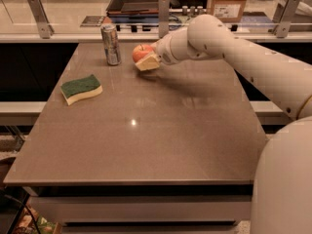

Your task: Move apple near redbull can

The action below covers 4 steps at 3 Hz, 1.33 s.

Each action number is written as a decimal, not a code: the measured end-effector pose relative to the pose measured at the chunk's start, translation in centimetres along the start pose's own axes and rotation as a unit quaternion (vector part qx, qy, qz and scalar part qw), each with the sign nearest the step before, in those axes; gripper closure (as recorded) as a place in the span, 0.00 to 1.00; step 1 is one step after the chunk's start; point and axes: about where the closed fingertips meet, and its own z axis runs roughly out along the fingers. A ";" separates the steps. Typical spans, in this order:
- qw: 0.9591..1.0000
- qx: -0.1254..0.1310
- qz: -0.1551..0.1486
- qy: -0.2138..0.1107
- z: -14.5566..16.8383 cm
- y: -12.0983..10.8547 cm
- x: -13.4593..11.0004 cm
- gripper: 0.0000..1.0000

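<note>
One green-topped yellow rectangular sponge (81, 88): lying on the brown desk (146, 145), well left of the hand (146, 58) and nearer the camera.
One tall slim silver-grey metal drink can (111, 45): standing upright near the hand's left, not touching it.
One round red-orange apple (140, 51): sitting in the hand, whose fingers are gripping it firmly.
One white arm (229, 48): reaching in from the right.

One can (111, 45), sponge (81, 88), apple (140, 51), gripper (146, 58), seemingly
</note>
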 end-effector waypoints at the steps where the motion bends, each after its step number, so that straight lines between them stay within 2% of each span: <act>1: 1.000 -0.009 -0.006 0.001 0.8 0.6 -0.1 1.00; 4: 0.999 -0.033 -0.013 -0.011 2.9 2.1 -1.0 1.00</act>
